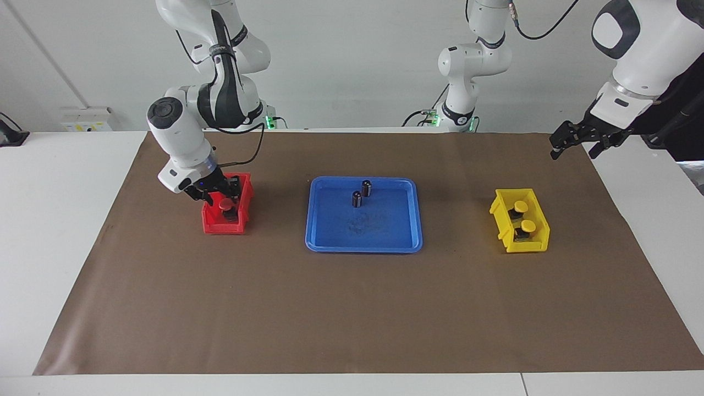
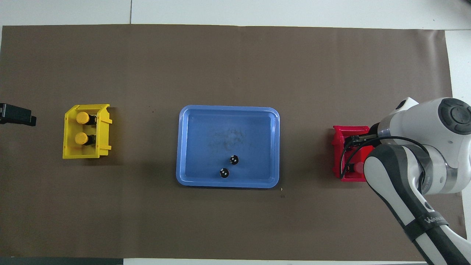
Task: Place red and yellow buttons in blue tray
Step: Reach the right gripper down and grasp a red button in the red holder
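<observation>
Right gripper (image 1: 212, 193) sits low in the red bin (image 1: 212, 225) — its jaws are partly open; whether they are moving is unreadable. Left gripper (image 1: 577, 142), spread wide and empty, hangs near the yellow bin (image 1: 536, 245) — arm waiting.

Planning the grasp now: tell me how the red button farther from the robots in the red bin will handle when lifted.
Likely rigid: the red button looks like hard plastic. Its wide round cap sits on a narrower black base, so it may tip if set down carelessly. The smooth cap could slip in a pincer. It sits snug in the red bin, so nudging may shift the bin too.
</observation>
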Controlling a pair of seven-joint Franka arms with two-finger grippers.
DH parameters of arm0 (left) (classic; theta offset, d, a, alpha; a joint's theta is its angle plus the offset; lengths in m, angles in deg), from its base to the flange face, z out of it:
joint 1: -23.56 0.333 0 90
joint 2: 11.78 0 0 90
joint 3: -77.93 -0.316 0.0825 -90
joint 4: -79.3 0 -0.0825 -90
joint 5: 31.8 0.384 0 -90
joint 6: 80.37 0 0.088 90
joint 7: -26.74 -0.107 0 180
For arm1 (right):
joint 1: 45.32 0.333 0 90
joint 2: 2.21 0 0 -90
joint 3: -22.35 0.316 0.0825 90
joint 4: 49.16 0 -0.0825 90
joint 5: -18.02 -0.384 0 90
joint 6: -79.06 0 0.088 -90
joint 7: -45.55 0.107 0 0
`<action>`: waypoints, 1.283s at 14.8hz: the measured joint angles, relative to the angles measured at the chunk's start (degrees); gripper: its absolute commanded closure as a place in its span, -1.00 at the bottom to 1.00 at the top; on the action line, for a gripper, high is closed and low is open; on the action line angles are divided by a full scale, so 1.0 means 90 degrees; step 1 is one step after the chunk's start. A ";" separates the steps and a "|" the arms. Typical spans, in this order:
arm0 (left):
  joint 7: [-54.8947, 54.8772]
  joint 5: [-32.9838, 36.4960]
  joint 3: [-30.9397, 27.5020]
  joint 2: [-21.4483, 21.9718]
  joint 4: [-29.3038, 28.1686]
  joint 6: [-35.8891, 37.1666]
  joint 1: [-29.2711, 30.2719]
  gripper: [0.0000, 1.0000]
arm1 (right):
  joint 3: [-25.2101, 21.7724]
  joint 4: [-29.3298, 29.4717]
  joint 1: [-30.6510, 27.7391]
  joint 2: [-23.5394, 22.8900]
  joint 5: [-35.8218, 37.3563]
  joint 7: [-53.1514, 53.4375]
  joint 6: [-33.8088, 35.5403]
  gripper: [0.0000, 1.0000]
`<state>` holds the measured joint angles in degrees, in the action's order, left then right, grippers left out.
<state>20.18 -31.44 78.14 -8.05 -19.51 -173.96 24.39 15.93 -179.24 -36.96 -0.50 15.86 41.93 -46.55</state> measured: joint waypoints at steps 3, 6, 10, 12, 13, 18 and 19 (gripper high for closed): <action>0.0000 0.0000 0.0011 0.0001 -0.0006 -0.0001 -0.0069 -1.00 | -0.0003 -0.0045 -0.0013 0.0000 0.0000 0.0000 -0.0145 -0.34; 0.0000 0.0000 0.0010 0.0003 -0.0064 0.0000 -0.0068 -1.00 | -0.0004 -0.0083 -0.0033 -0.0004 0.0000 -0.0001 -0.0172 -0.32; 0.0019 0.0000 0.0010 0.0032 -0.0143 0.0003 -0.0068 -1.00 | -0.0004 -0.0160 -0.0046 -0.0015 0.0000 -0.0001 -0.0305 -0.26; 0.0024 0.0000 0.0010 0.0042 -0.0184 0.0000 -0.0068 -1.00 | -0.0004 -0.0239 -0.0046 -0.0015 0.0000 -0.0001 -0.0426 -0.26; 0.0025 0.0000 0.0010 0.0053 -0.0221 -0.0004 -0.0068 -1.00 | -0.0004 -0.0275 -0.0046 -0.0017 0.0000 -0.0001 -0.0488 -0.25; 0.0025 0.0000 0.0009 0.0105 -0.0312 -0.0025 -0.0068 -0.99 | 0.0012 -0.0338 -0.0040 -0.0056 0.0000 -0.0004 -0.0638 0.30; 0.0025 0.0000 0.0007 0.0108 -0.0315 -0.0048 -0.0068 -0.98 | 0.0017 -0.0342 -0.0036 -0.0060 0.0000 -0.0004 -0.0644 0.49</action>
<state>20.40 -31.44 78.20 -7.07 -22.34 -174.40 23.78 16.08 -182.32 -37.29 -1.03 15.86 41.89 -52.35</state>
